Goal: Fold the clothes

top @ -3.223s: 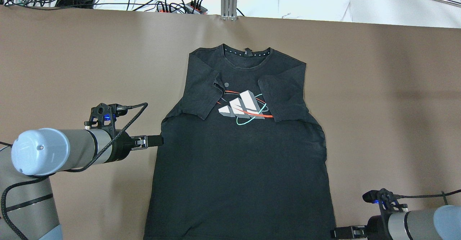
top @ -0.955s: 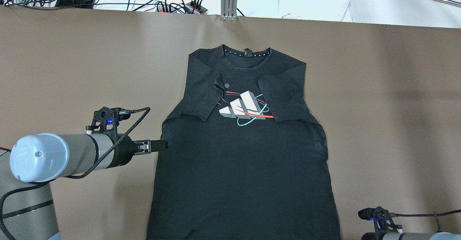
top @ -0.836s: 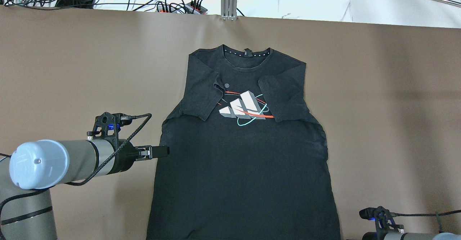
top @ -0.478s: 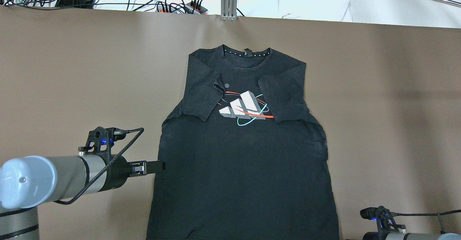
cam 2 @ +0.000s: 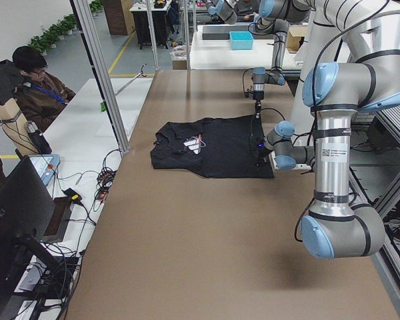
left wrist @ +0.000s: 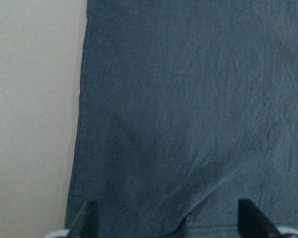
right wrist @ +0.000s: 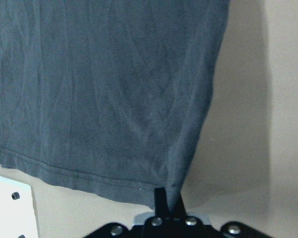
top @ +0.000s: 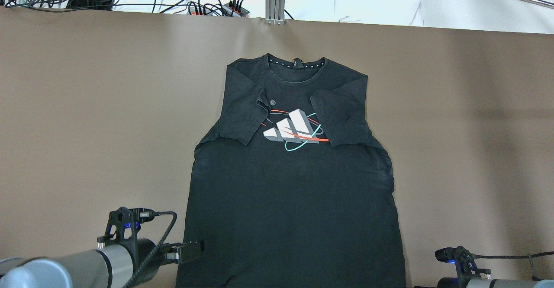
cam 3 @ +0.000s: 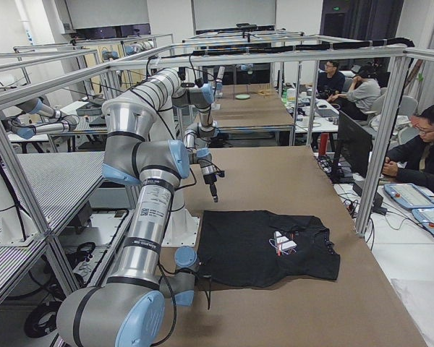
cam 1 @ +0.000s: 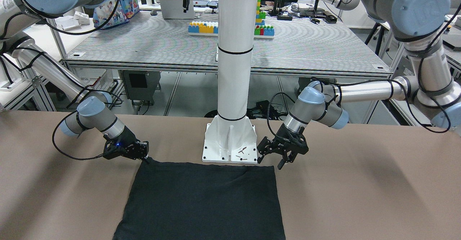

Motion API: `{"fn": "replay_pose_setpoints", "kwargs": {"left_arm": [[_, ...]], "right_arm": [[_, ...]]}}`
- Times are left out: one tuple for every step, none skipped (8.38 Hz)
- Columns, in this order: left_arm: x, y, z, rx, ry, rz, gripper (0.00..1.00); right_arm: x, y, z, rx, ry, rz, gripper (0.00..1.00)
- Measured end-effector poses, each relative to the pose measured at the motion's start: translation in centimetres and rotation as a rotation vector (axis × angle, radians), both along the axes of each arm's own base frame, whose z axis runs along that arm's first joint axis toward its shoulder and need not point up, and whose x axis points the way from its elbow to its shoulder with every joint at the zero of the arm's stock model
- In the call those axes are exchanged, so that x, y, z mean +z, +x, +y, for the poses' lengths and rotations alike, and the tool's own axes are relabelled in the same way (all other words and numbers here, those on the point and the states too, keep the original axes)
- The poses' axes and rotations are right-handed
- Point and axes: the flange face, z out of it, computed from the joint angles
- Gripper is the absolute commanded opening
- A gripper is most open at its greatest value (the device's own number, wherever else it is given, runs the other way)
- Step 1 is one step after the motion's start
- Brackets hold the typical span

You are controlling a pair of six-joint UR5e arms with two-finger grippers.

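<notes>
- Two end effectors sit at the near hem of one black T-shirt point(top: 294, 201). It lies flat on the brown worktop point(top: 86, 84), collar away from the robot and hem just in front of the white pillar's base plate point(cam 1: 230, 144).
- On the overhead view's left, the left end effector point(left wrist: 166, 208) has its fingers point(left wrist: 87, 220) spread wide apart over the hem corner on that side. Cloth lies under both fingers and they grip nothing. I cannot tell whether the tips touch the fabric.
- One garment only, with two short sleeves, both folded inward over the chest so that each overlaps an edge of the print.
- One print point(top: 294, 130) shows three slanted white-grey bars crossed by red and teal orbit lines, with no lettering.
- One small round emblem point(top: 272, 102) beside the sleeve on the left arm's side and one neck tag point(top: 297, 62) are both too small to read.
- On the right, the right end effector point(right wrist: 164, 198) has its fingers pressed together, clamped on the T-shirt's hem corner, where the cloth puckers up into the pinch.
- One monitor point(cam 2: 13, 220) at the edge of the left side view bears the word "HUAWEI".
</notes>
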Motion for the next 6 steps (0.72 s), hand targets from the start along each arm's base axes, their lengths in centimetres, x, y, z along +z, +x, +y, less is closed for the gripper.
{"fn": "replay_pose_setpoints", "kwargs": {"left_arm": [[0.4,1.1,1.8,0.0,-0.003,0.005,1.0],[1.2,2.1,3.0,0.0,-0.002,0.01,1.0],[2.2,3.0,3.6,0.0,-0.001,0.018,1.0],[2.9,3.6,3.9,-0.001,0.0,0.022,1.0],[3.3,3.9,3.9,-0.002,0.002,0.023,1.0],[3.6,4.0,4.0,-0.003,0.004,0.022,1.0]], "right_arm": [[0.0,0.1,-0.1,0.008,0.002,-0.003,0.0],[-0.1,0.1,-0.1,0.012,0.003,-0.004,0.0],[-0.1,0.2,-0.2,0.015,0.004,-0.007,0.0],[-0.2,0.2,-0.2,0.015,0.005,-0.012,0.0],[-0.2,0.2,-0.2,0.016,0.005,-0.015,0.0],[-0.2,0.2,-0.2,0.016,0.006,-0.017,0.0]]}}
